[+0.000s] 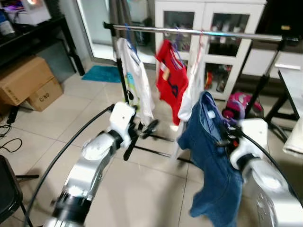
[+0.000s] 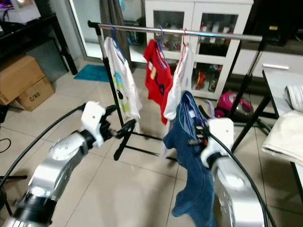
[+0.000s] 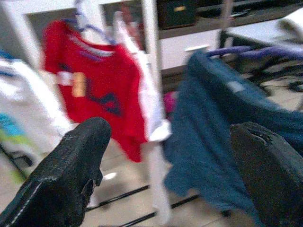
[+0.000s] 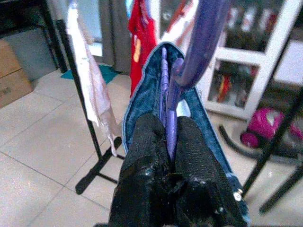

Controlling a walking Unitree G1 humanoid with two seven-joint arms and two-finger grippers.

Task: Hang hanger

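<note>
A purple hanger (image 4: 176,90) carries a blue denim garment (image 1: 213,165). My right gripper (image 4: 169,137) is shut on the hanger's stem, holding it below and in front of the metal clothes rail (image 1: 199,31). On that rail hang a white shirt (image 1: 135,78), a red shirt (image 1: 170,78) and a white garment (image 1: 193,85). My left gripper (image 1: 139,137) is open with nothing in it, low to the left of the denim, near the rack's upright. Its fingers (image 3: 71,175) frame the red shirt (image 3: 94,90) and the denim (image 3: 213,142).
Cardboard boxes (image 1: 28,82) sit at the left on the tile floor. A white glass-door cabinet (image 1: 208,28) stands behind the rack. A pink vacuum cleaner (image 1: 239,104) lies under the rail's right end. A table with folded cloth (image 2: 289,123) is at the right.
</note>
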